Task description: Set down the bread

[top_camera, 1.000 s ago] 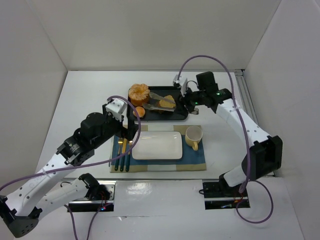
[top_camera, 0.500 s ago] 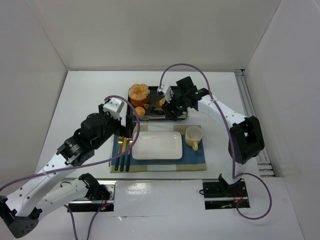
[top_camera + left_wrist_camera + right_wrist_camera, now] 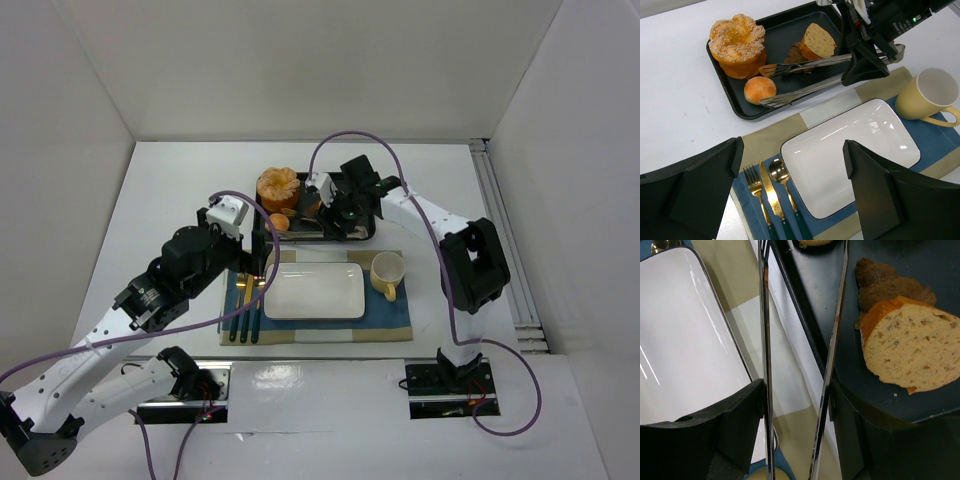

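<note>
The bread (image 3: pixel 760 88) is a small smooth golden bun at the near left of the black tray (image 3: pixel 790 30); from above, the bread (image 3: pixel 280 223) shows at the tray's left end. My right gripper (image 3: pixel 795 410) is part open around the two arms of metal tongs (image 3: pixel 765 340). The tongs (image 3: pixel 810 63) reach left across the tray, and their open tips stand on either side of the bread; I cannot tell if they touch it. My left gripper (image 3: pixel 792 150) hangs open and empty over the white plate (image 3: pixel 875 125).
A large ridged orange bun (image 3: pixel 738 44) and a cut bread slice (image 3: pixel 817 41) share the tray. On the blue placemat (image 3: pixel 400 315) lie the plate (image 3: pixel 313 291), a yellow cup (image 3: pixel 387 272) to its right and gold cutlery (image 3: pixel 243 305) to its left.
My right arm has swung left from the tray's right end, carrying the tongs so their tips now reach the small bun. The left arm has stayed still.
</note>
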Robot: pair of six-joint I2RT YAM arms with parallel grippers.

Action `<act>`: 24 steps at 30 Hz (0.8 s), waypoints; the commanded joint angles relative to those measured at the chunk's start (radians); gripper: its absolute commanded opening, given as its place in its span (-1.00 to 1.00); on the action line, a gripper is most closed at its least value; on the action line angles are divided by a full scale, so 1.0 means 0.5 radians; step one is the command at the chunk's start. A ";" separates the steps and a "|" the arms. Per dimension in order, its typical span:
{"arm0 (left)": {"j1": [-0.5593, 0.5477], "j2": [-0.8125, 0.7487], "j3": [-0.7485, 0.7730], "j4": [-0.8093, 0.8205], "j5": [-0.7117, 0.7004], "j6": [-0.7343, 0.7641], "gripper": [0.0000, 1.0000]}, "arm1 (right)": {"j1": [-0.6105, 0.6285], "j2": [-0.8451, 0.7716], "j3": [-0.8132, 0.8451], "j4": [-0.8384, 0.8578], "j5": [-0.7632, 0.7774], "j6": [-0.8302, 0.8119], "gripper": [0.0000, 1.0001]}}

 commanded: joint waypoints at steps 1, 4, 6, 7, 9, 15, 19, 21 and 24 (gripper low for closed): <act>-0.006 -0.025 0.004 0.094 0.007 -0.007 1.00 | 0.043 0.029 0.127 0.110 -0.003 -0.018 0.24; -0.006 -0.007 0.004 0.094 0.007 -0.007 1.00 | 0.043 0.066 0.145 0.110 0.016 -0.018 0.24; -0.006 -0.007 0.004 0.094 0.007 -0.007 1.00 | 0.062 0.087 0.169 0.110 0.034 -0.018 0.24; -0.006 -0.007 0.004 0.094 0.007 -0.007 1.00 | 0.062 0.087 0.170 0.110 0.034 -0.018 0.24; -0.006 -0.007 0.004 0.094 0.007 -0.007 1.00 | 0.080 0.109 0.191 0.110 0.052 -0.018 0.24; -0.006 -0.007 0.004 0.094 0.007 -0.007 1.00 | 0.117 0.167 0.249 0.110 0.138 0.000 0.24; -0.006 -0.007 0.004 0.094 0.007 -0.007 1.00 | 0.117 0.216 0.311 0.071 0.181 0.000 0.24; -0.006 -0.007 0.004 0.094 0.007 -0.007 1.00 | 0.117 0.216 0.311 0.071 0.221 0.021 0.19; -0.006 -0.007 0.004 0.094 0.007 -0.007 1.00 | 0.135 0.235 0.311 0.052 0.221 0.040 -0.12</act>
